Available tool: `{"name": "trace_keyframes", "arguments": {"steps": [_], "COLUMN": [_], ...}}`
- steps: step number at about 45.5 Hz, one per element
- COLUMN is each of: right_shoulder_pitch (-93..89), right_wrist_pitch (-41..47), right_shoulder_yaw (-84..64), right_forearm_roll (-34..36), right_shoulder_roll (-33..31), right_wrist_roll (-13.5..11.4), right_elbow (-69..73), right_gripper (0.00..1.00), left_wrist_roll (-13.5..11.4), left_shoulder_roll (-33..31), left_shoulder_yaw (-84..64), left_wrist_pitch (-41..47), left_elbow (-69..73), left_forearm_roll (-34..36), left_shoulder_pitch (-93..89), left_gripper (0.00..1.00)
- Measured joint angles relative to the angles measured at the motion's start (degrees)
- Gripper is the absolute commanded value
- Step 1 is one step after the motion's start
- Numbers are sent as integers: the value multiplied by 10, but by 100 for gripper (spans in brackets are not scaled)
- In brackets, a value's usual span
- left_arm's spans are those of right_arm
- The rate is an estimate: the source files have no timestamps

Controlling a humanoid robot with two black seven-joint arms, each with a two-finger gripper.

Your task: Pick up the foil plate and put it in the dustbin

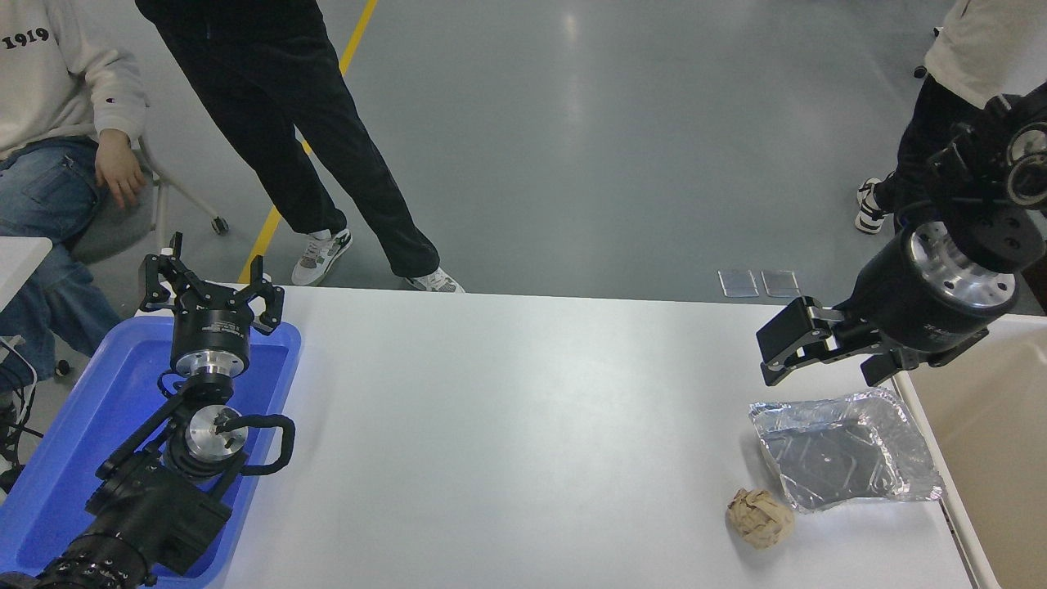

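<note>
The shiny rectangular silver foil plate [847, 450] is lying on the white bench [507, 425], just beside the large cream-rimmed beige dustbin [981, 425]. The black right hand [777, 348] is hovering above it, empty, fingers wide open. The left hand [211, 288] is sitting open over the blue plastic tray [74, 442].

A single head view looks from high on the robot's side, forward and down across the white counter [507, 425] to the grey floor [589, 147] beyond. The left arm [155, 491] enters at the lower left, the right arm [941, 286] from the right edge, both near the lens.
</note>
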Motion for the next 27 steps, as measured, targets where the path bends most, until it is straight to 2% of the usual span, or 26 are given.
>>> {"name": "trace_keyframes", "arguments": {"steps": [27], "right_shoulder_pitch": [1], "right_wrist_pitch": [0], "right_shoulder_yaw": [1], "right_forearm_roll": [-1], "right_shoulder_roll": [-2], "right_wrist_roll": [1], "right_elbow": [0], "right_gripper": [100], "left_wrist_roll": [0], "left_shoulder_roll": [0], "left_shoulder_yaw": [0], "left_wrist_pitch": [0], "left_elbow": [0], "left_forearm_roll": [0], "left_shoulder_pitch": [0], "left_gripper": [99]}}
